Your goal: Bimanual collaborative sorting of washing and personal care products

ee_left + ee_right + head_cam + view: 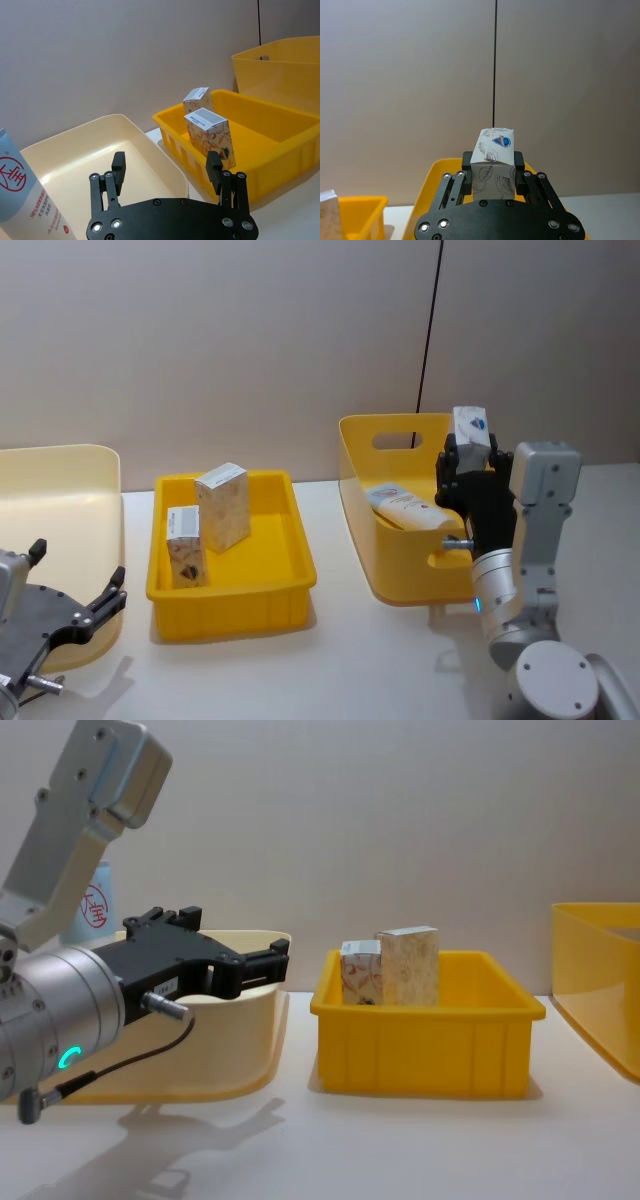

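Right gripper was raised above the tall yellow bin at about 3 o'clock of the table in the head view, its jaws clamped on the lower sides of a small white carton printed with leaf outlines and a blue badge; the carton stood upright between the fingers, its top face clear of them. Judged from its thin card walls, the carton was light and stiff but crushable; the flat opposing side faces offered the surest hold, and a hard squeeze could dent them. A pale tube lay slanted on the floor of the tall yellow bin, below the held carton; it appeared soft-walled and smooth, likely to slip unless taken across its body. Left gripper hung at about 8 o'clock, over the near rim of the cream bin, jaws apart and empty; a light-blue tube with red print stood just beside it. Two cartons with reddish-beige print stood upright in the shallow yellow tray at the centre; the tray's walls and the tall bin's rim stood in the path of any low transfer between bins.
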`<state>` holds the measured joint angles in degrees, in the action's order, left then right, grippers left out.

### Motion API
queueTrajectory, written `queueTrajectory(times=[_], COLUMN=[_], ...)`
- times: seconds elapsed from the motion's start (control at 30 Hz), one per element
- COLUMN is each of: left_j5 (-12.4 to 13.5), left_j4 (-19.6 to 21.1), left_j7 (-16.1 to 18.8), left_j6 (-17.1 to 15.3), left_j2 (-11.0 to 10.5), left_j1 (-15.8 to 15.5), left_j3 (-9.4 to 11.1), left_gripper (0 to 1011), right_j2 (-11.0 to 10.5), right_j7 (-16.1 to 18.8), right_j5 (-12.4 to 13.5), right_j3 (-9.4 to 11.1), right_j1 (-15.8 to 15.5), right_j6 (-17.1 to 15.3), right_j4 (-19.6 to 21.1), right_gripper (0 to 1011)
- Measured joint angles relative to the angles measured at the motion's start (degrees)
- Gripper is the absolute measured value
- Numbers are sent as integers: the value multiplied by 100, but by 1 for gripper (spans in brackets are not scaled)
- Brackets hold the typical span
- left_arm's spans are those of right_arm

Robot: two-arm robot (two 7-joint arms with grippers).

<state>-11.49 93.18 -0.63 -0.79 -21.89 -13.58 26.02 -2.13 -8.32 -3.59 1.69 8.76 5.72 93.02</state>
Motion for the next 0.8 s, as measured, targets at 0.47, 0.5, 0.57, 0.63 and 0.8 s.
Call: queueTrajectory(times=[0.47,0.5,0.57,0.63,0.8], left_j5=[0,0,0,0,0], left_j4=[0,0,0,0,0], left_j7=[0,0,0,0,0], left_j6=[0,0,0,0,0], left_j2=[0,0,0,0,0], left_j1=[0,0,0,0,0], left_j3=[0,0,0,0,0], left_gripper=[1001,1002,1002,1001,1002], right_j2=[114,127,141,150,171], right_j7=[-45,-48,-51,-54,-61], right_j5=[-70,-77,-89,-93,-108], right_j3=[67,71,75,77,85], right_j1=[126,140,157,168,194], right_j6=[-347,-372,-405,-419,-468], right_j4=[-306,-336,-370,-391,-447], right_gripper=[449,449,454,472,641])
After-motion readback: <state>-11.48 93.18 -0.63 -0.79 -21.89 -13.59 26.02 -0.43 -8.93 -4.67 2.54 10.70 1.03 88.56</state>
